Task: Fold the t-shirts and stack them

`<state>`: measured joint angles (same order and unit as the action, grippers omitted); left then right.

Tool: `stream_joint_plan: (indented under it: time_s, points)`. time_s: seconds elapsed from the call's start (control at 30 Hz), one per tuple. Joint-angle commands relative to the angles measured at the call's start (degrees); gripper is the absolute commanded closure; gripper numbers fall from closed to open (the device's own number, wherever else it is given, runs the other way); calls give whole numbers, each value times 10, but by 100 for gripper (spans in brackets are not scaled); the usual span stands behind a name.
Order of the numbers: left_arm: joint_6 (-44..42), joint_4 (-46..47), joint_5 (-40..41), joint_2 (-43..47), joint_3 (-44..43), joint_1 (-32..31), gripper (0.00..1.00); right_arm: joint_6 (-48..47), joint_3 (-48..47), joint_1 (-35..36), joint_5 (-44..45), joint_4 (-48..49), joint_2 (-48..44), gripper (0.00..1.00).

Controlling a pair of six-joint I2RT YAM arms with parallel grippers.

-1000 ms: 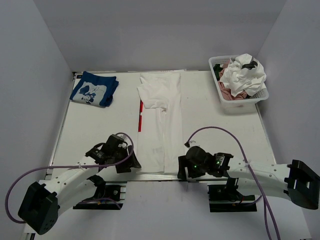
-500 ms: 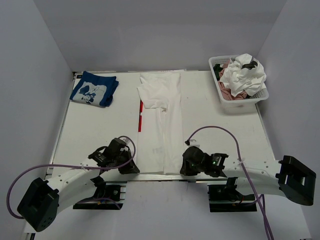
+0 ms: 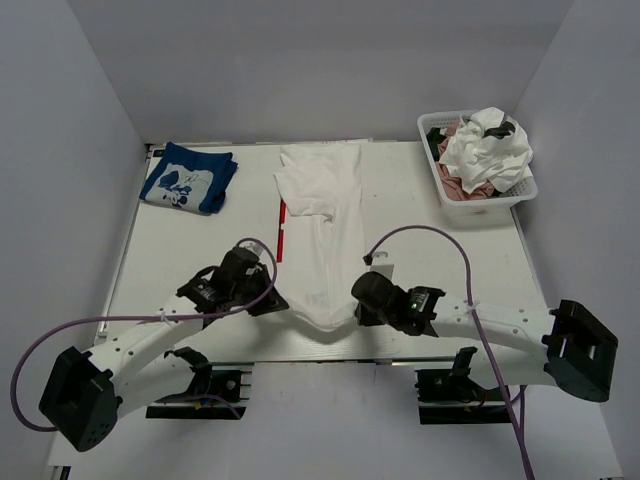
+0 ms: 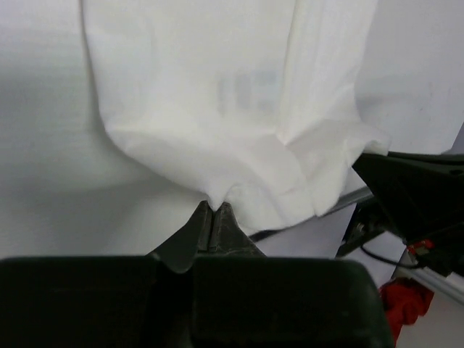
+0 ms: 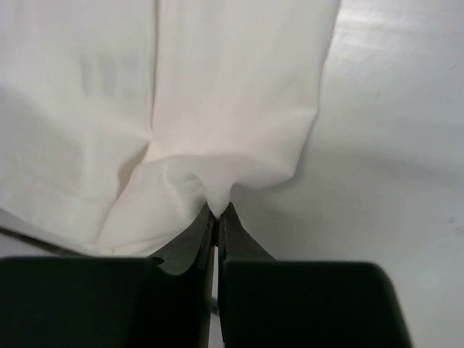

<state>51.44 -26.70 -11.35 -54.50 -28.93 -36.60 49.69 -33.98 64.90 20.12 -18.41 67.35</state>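
From above, I see the white t-shirt lying lengthwise left of the basket, its near hem raised between my left gripper and right gripper. Left wrist: jaws clamped on the hem. Right wrist: jaws pinching it likewise.

The white t-shirt folds over its red print, leaving one thin strip at its left edge. A grey mark through the cloth is too blurred to read. The shirt's near hem corners vanish between the pinched fingers of the left gripper and right gripper.
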Motion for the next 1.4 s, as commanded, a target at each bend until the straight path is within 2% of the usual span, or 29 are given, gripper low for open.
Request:
stream_joint_plan:
  time_s: [0.0, 0.2, 0.4, 0.6, 0.87, 0.9, 0.93, 1.0, 1.03, 1.07, 1.1, 1.13, 1.2, 1.3, 1.37]
  points:
    - [-6, 5, 64, -43, -60, 10, 100, 4, -63, -21, 123, -43, 11, 100]
    - [-5, -30, 172, -144, -188, 15, 100, -49, -138, -84, 149, -23, 43, 100]
    - [-38, -25, 218, -258, -310, 50, 100, -107, -225, -166, 134, 28, 120, 100]
    - [-86, 14, 212, -343, -379, 86, 100, -163, -295, -224, 104, 61, 198, 100]
    - [-143, 51, 181, -482, -475, 136, 100, -186, -376, -285, 20, 68, 317, 100]
    - [-143, 51, 181, -497, -488, 141, 100, -181, -410, -290, 19, 60, 352, 82]
    - [-143, 36, 181, -528, -519, 146, 97, -181, -420, -297, 20, 46, 364, 69]
    - [-150, 16, 165, -555, -550, 155, 65, -187, -472, -306, 9, 27, 410, 57]
    - [-157, 16, 158, -564, -572, 162, 46, -193, -485, -311, -3, 13, 420, 51]
    - [-158, 16, 158, -569, -572, 162, 10, -208, -498, -316, -10, 7, 430, 47]
    - [-176, 30, 150, -569, -572, 167, 0, -218, -518, -316, -23, 5, 434, 35]
    - [-176, 31, 150, -569, -580, 167, 0, -224, -521, -318, -31, 0, 431, 25]
    - [-190, 31, 137, -550, -580, 167, 0, -239, -508, -313, -46, 6, 424, 12]
    - [-196, 42, 137, -516, -522, 167, 0, -249, -450, -307, -116, 41, 386, 10]
    - [-191, 47, 124, -469, -481, 167, 0, -241, -400, -301, -128, 45, 352, 10]
